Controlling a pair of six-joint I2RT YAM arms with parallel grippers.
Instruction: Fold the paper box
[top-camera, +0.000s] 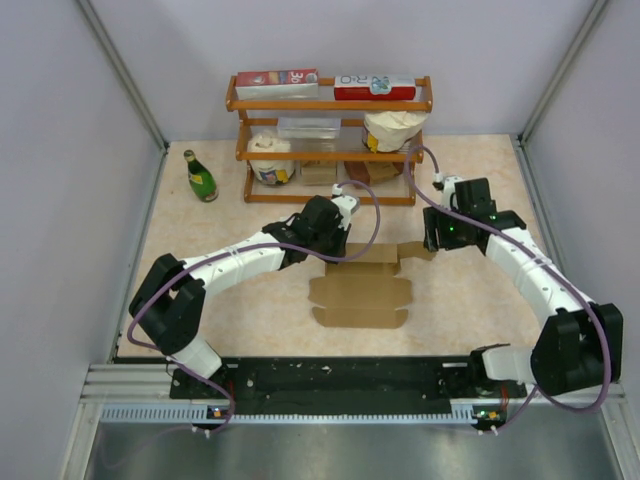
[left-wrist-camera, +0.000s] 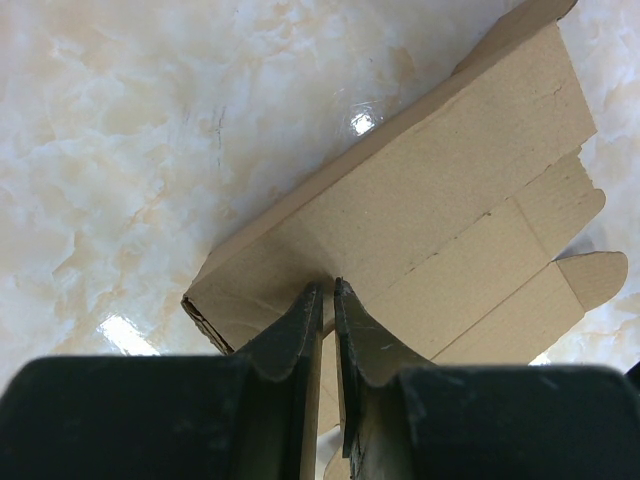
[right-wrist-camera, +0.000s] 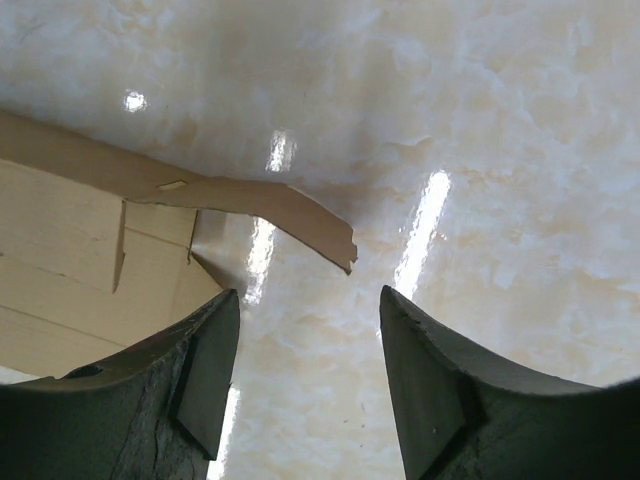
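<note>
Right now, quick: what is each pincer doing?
Left pincer: shut on an edge of the box.
Right pincer: open, holding nothing.

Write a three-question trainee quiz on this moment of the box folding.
1. True or false: the right gripper is clamped on the paper box.
2. Which pinches a cardboard panel? A) left gripper B) right gripper C) both
3. Fill in: seen from above, the green bottle stands to the ___ of the wooden shelf.
Key: 1 false, its jaws stand open over bare table; 2 A; 3 left.
</note>
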